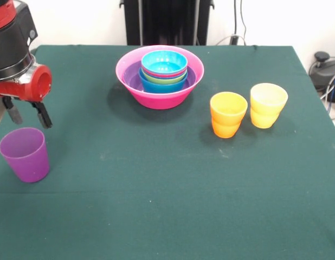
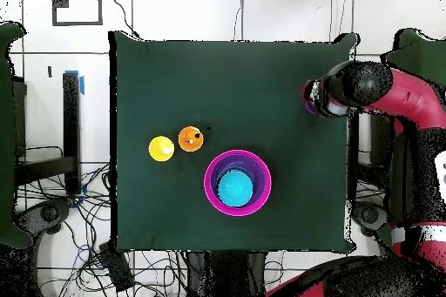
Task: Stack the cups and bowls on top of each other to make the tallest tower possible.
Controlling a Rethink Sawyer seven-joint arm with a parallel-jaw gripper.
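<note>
The tower (image 1: 160, 76) is a nest of bowls: a big hot-pink bowl (image 1: 129, 81) holds a purple bowl, a blue, a green, a red-pink rim and a cyan bowl (image 1: 164, 61) on top. It also shows in the overhead view (image 2: 237, 182). The orange cup (image 1: 228, 114) and the yellow cup (image 1: 268, 105) stand upright side by side, right of the tower. The purple cup (image 1: 25, 154) stands upright at the table's left edge. My gripper (image 1: 29, 115) hangs open and empty just above and behind the purple cup; in the overhead view the arm hides most of that cup (image 2: 307, 97).
The green table (image 1: 156, 184) ends close to the purple cup's left side. Cables and a dark device (image 1: 326, 70) lie off the table's right edge. A black stand (image 1: 167, 21) rises behind the far edge.
</note>
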